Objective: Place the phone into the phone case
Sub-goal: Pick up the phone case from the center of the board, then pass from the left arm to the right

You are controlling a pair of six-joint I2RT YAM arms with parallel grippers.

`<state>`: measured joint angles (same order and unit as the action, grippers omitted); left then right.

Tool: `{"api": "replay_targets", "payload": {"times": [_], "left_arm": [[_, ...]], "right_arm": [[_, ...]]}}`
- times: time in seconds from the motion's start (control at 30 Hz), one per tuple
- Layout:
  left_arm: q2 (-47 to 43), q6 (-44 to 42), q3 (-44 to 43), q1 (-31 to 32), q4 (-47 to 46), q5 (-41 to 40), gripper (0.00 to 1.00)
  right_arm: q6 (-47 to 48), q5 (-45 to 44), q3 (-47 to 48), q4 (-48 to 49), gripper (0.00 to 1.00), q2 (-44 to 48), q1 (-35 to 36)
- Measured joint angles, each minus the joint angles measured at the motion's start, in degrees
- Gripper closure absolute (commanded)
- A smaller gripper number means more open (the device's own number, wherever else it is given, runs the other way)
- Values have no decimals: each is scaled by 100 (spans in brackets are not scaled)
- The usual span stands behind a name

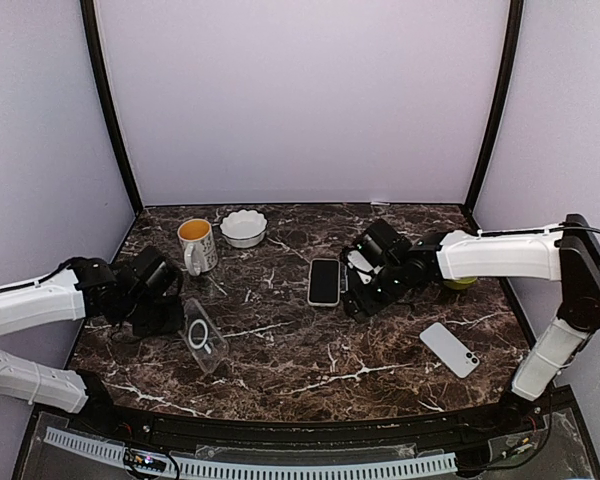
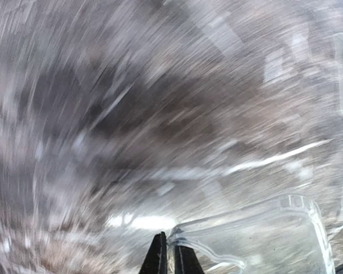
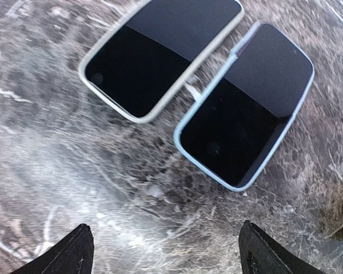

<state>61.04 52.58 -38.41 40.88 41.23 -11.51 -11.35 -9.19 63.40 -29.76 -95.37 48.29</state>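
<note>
A: Top camera first. Left claw (image 1: 183,318)?
B: Closed, pinching one edge of the clear phone case (image 1: 212,350). Case right at the tips of that claw, seemingly tilted up from the worktop (image 1: 310,375), with a white ring (image 1: 198,335) on its back.
A: And the right claw (image 1: 358,280)?
B: Spread wide, holding nothing. Phone (image 1: 324,281) flat, dark screen up, just in front of its tips. Well apart from the left claw and the case.
A: Anything else around?
B: Mug (image 1: 197,245) and white bowl (image 1: 244,227) beyond the left claw, toward the back wall. White phone (image 1: 450,349) face down, nearer the front edge than the right claw and to one side. Something green (image 1: 461,283) half hidden by the right arm; cannot tell what.
A: Now the left wrist camera.
B: Very blurred. Two dark fingers (image 2: 159,257) pressed almost together at the bottom, thin rim of the phone case (image 2: 263,240) between them. Rest of the case to the right of the left claw (image 2: 171,258), transparent.
A: Right wrist camera?
B: Right claw (image 3: 171,254) wide open, only bare worktop (image 3: 57,160) between the fingertips (image 3: 74,254). Ahead of it two phones side by side, screens dark and up: pale-rimmed phone (image 3: 160,54) ahead to the left, blue-rimmed phone (image 3: 246,105) ahead to the right, very close together. Cannot tell which of them is the one seen from above.
</note>
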Motion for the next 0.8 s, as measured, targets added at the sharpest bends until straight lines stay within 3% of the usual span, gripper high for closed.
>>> {"api": "replay_targets", "payload": {"times": [0.17,0.43,0.57,0.8], "left_arm": [[584,-1353,-1523,570,-811,-704,100],[518,-3648,-1788,1121,-2959,-1182,100],[682,-4448,-1895,1384,-3834,-1593,100],[802,-4920,-1893,1429,-4551,-1941,100]], "right_arm": [[197,997,48,420,12,619,4],[61,3388,-94,2588,13,1971,9],[-315,3985,0,3392,14,1753,98],[-741,4072,275,3622,21,791,424]]}}
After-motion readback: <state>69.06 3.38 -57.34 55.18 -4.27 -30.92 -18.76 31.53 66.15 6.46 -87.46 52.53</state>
